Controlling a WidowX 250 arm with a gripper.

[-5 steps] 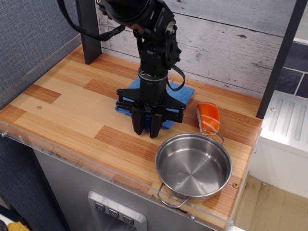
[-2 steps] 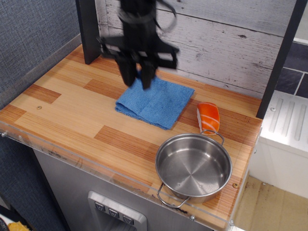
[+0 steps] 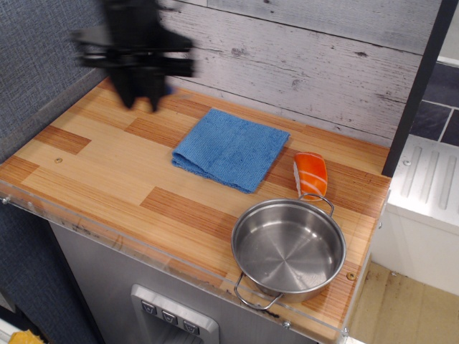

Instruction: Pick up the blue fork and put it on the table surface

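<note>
My gripper (image 3: pixel 142 100) is motion-blurred above the far left of the wooden table surface (image 3: pixel 107 168), its fingers pointing down and close together. A small blurred blue bit at the fingers looks like the blue fork (image 3: pixel 166 90), held off the wood. The rest of the fork is hidden by blur. The gripper is well left of the blue cloth (image 3: pixel 231 148), which lies flat with nothing on it.
A steel pot (image 3: pixel 289 247) stands at the front right. An orange salmon sushi toy (image 3: pixel 310 174) lies behind the pot, right of the cloth. A clear plastic rim (image 3: pixel 107 233) runs along the front edge. A plank wall stands behind, and a dark post (image 3: pixel 423 79) at the right.
The gripper rose off the blue cloth and swept back and to the left, now over the far left of the table. The cloth is uncovered and bare.
</note>
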